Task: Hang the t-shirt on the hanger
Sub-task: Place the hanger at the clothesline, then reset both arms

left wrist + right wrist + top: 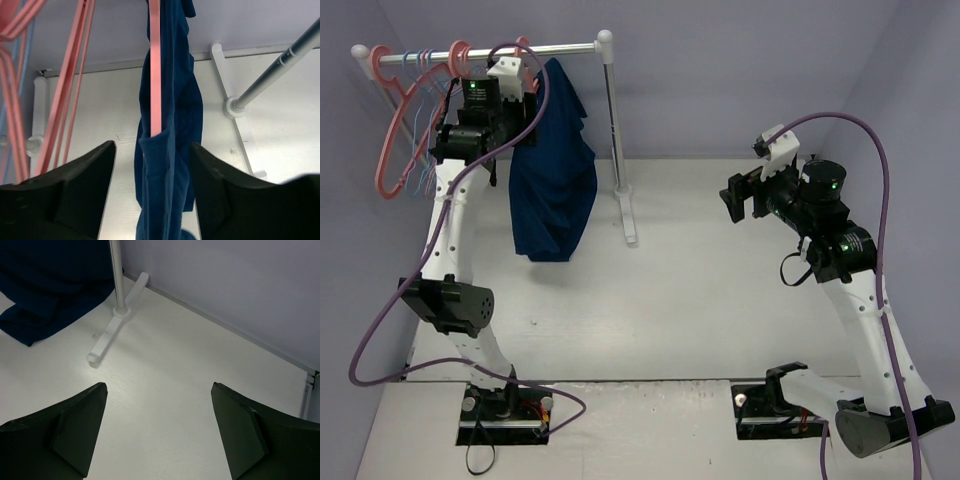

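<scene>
Blue t-shirt (552, 170) hangs on the pink hanger (155, 65) from the rail (575, 47) by the table's (700, 300) far left corner, so slide your left gripper (152, 147), spread wide and pinching nothing, straight back without snagging cloth; your right gripper (158, 386) is spread, empty.

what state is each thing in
t-shirt, hanging on the hanger, bunched
hanger, hooked on the rack, inside the t-shirt
left gripper, open, fingers either side of the t-shirt
right gripper, open, empty
spare hangers, hanging at the rack's left end
</scene>
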Robot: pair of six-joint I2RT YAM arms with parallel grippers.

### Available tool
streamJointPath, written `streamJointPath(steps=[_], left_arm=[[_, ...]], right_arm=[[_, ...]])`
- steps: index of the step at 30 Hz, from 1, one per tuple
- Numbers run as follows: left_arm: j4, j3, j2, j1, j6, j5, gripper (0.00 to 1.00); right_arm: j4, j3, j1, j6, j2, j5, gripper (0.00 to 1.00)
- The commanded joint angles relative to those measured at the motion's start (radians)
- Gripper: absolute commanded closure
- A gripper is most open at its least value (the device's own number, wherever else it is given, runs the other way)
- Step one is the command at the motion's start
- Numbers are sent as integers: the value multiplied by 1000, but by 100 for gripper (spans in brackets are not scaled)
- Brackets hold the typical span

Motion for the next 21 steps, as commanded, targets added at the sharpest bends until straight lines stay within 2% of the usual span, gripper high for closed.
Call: streamJointPath(steps=[1, 3, 4, 7, 14, 18, 21], left_arm=[[45, 17, -160, 4, 13, -31, 39], [44, -13, -236, 4, 19, -55, 36], [41, -30, -269, 4, 23, -64, 34], [-30, -95, -394, 4, 41, -79, 33], [-145, -335, -699, -25, 14, -79, 28], [-161, -577, -894, -49, 21, -222, 27], [-154, -692, -1007, -74, -32, -266, 27]], right_arm=[[91, 16, 0, 3, 2, 32, 11], [96, 29, 0, 20, -1, 50, 1], [99, 37, -1, 30, -3, 58, 0], [132, 77, 0, 19, -34, 86, 0], [220, -16, 0, 66, -153, 287, 0], [223, -104, 0, 59, -219, 296, 0], [225, -161, 0, 76, -276, 311, 0]])
